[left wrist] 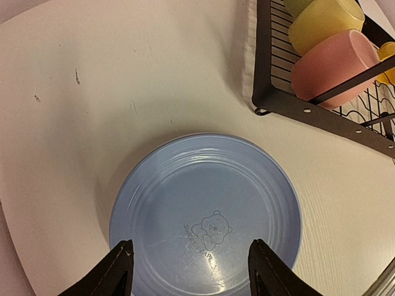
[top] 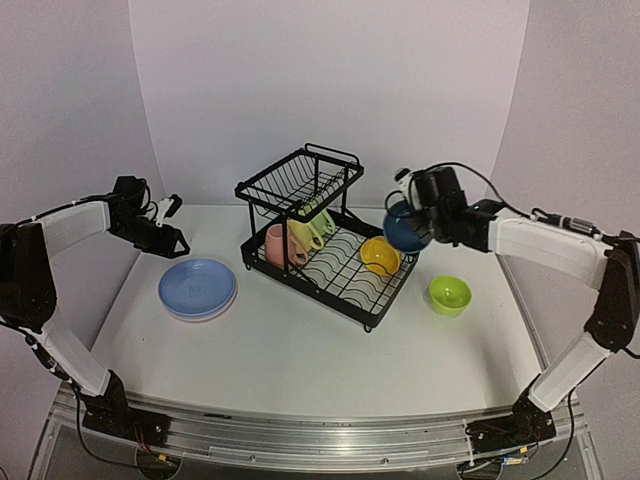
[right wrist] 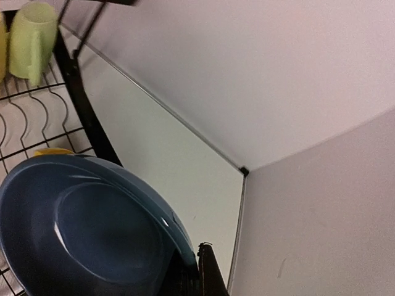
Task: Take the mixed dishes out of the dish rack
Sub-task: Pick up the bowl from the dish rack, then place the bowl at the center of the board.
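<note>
right hand (top: 420, 226) gripping blue bowl (top: 404, 234), beside rack (top: 340, 264)

One rack (top: 300, 182) on one table (top: 300, 350); three mugs, namely a pink mug (top: 277, 245), a yellow mug (top: 302, 236) and a pale-green mug (top: 320, 218); three bowls, namely a blue bowl (top: 405, 233), a yellow bowl (top: 380, 256) and a green bowl (top: 450, 294); one blue plate (top: 198, 288) for certain, though a paler rim beneath it may be a second; two arms, the left arm (top: 75, 225) and the right arm (top: 545, 245); two end effectors, the left end effector (left wrist: 191, 271) and the right end effector (top: 412, 212).
</note>
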Controlling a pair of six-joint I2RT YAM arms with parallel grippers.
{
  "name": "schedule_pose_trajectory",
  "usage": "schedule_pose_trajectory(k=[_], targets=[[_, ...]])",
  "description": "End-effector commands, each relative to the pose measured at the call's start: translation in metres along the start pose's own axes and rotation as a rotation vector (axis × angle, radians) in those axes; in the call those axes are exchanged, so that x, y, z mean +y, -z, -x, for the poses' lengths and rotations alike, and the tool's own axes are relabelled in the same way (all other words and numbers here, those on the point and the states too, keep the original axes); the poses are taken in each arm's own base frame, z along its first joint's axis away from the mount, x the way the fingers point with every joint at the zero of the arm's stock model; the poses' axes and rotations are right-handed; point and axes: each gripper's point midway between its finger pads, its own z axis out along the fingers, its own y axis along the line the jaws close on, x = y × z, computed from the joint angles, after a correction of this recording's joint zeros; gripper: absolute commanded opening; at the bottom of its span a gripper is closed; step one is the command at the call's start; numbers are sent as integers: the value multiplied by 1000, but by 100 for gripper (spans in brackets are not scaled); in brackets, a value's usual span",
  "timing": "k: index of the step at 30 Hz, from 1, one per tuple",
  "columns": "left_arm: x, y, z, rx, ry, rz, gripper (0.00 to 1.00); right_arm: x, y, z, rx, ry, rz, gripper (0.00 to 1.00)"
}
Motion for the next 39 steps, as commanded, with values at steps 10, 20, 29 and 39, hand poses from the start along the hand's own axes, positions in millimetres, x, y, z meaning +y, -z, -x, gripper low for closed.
schedule_pose_trajectory(k=[10, 20, 29, 39], targets=[[-5, 7, 16, -50, -17, -19, 63, -30, 27, -162, 680, -1087, 408, 0], [-6, 7, 13, -47, -15, -21, 63, 0, 15, -200, 879, -1237, 456, 0], [-6, 7, 15, -50, -14, -28, 63, 11, 2, -239, 982, -1134, 358, 0], [-7, 8, 17, -53, -12, -35, 63, 16, -18, -250, 987, -1091, 324, 3]])
